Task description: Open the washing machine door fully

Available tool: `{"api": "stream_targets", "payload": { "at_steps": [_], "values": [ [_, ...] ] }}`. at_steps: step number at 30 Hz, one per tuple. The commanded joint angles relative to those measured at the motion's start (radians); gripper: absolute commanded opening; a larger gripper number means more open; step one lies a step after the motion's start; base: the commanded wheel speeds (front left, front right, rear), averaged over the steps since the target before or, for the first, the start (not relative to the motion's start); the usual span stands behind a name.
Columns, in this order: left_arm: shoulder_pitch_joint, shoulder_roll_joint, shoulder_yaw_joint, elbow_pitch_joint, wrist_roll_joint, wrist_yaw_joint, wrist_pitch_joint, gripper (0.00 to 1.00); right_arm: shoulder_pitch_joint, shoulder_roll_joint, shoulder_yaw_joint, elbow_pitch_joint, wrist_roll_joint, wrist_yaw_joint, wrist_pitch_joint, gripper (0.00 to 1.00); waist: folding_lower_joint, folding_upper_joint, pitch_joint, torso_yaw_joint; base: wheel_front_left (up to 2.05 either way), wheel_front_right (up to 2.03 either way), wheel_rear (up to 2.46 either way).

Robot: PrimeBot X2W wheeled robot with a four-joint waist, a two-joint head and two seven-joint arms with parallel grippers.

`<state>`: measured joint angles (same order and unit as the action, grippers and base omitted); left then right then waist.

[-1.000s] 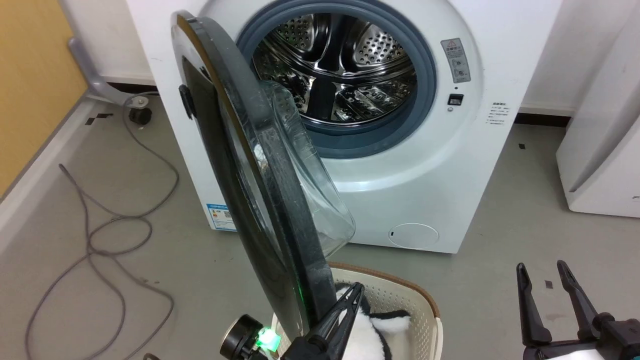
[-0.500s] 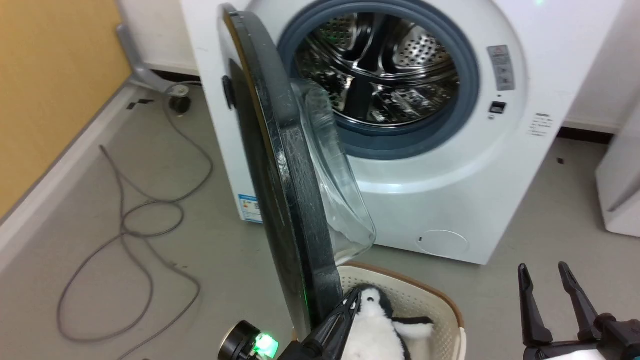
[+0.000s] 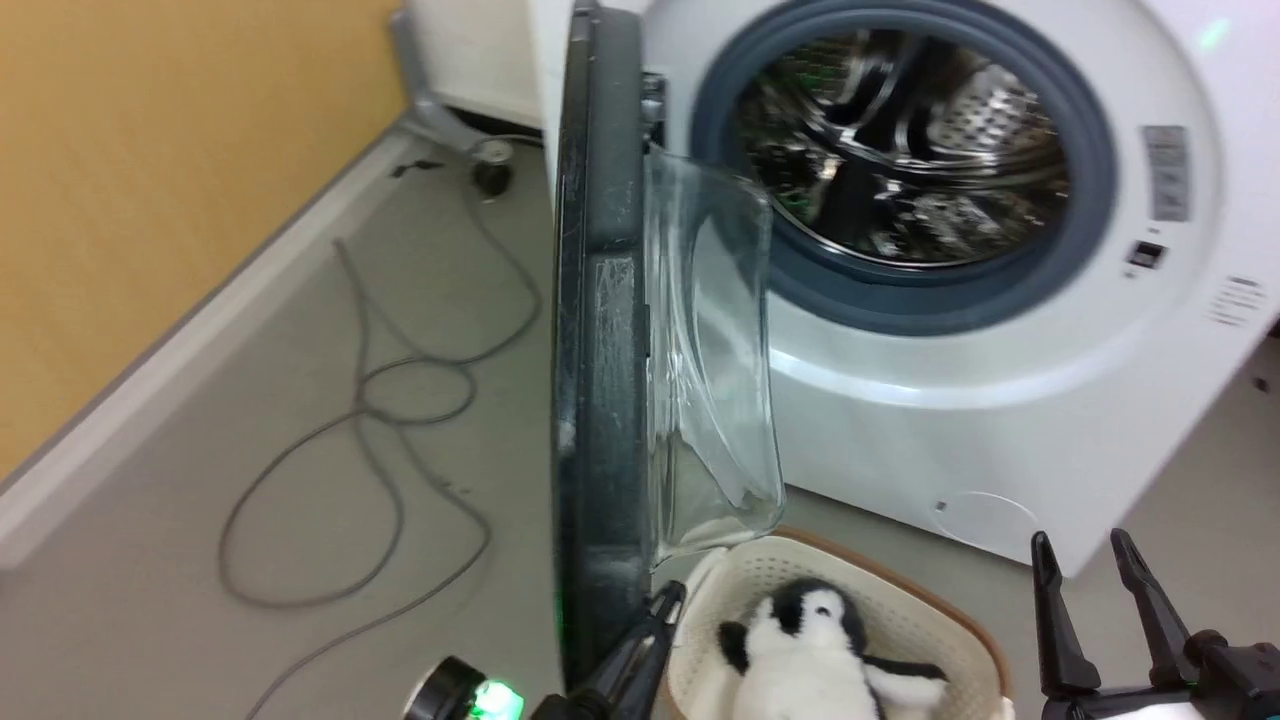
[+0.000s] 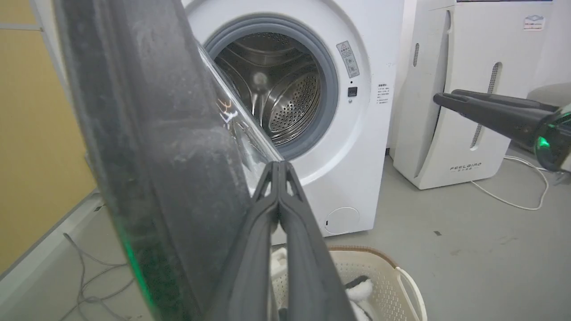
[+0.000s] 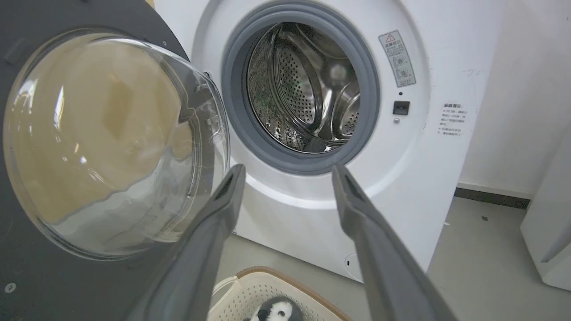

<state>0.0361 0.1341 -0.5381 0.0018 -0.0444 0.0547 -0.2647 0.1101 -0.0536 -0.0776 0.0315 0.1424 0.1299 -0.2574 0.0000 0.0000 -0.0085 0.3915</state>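
Round glossy black washing machine door (image 3: 595, 330), frame centre: clenched left fingers (image 4: 261, 232) may slip off rim; right fingers (image 3: 1055, 620) released.

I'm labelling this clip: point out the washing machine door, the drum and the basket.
washing machine door (image 3: 600, 330), head view, dark edge.
drum (image 5: 294, 76), right wrist view, perforated wall.
basket (image 3: 770, 578), head view, perforated wall.

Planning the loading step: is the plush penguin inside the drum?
No, the plush penguin lies in the basket on the floor.
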Motion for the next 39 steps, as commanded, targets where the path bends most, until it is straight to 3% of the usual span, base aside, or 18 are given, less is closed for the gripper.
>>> {"api": "stream_targets", "payload": {
  "at_steps": [1,6,12,26,39],
  "values": [
    [0.006,0.012,0.017,0.003,0.005,0.012,0.003,0.0,0.005,0.003,0.0,0.001,0.004,0.001,-0.004,1.0,0.0,0.0,0.004,0.046,0.0,0.0,0.0],
    [0.012,0.02,0.036,-0.006,0.004,0.021,0.003,0.0,0.0,0.003,0.001,0.0,0.003,0.001,-0.004,1.0,0.0,0.0,0.015,0.11,0.0,0.0,0.0],
    [0.021,0.017,0.083,-0.023,-0.005,0.055,0.003,0.0,-0.035,0.003,0.032,0.01,-0.012,0.001,-0.004,1.0,0.0,0.0,0.046,0.131,0.0,0.0,0.0],
    [-0.016,0.049,0.317,0.024,-0.082,0.094,0.003,0.0,-0.082,0.003,0.057,0.032,-0.045,0.001,-0.004,1.0,0.0,0.0,0.078,0.151,0.0,0.0,0.0],
    [-0.163,0.06,0.535,0.155,-0.143,0.07,0.003,0.0,-0.074,0.003,0.015,0.011,-0.07,0.001,-0.004,1.0,0.0,0.0,0.134,0.155,0.0,0.0,0.0]
  ]
}}
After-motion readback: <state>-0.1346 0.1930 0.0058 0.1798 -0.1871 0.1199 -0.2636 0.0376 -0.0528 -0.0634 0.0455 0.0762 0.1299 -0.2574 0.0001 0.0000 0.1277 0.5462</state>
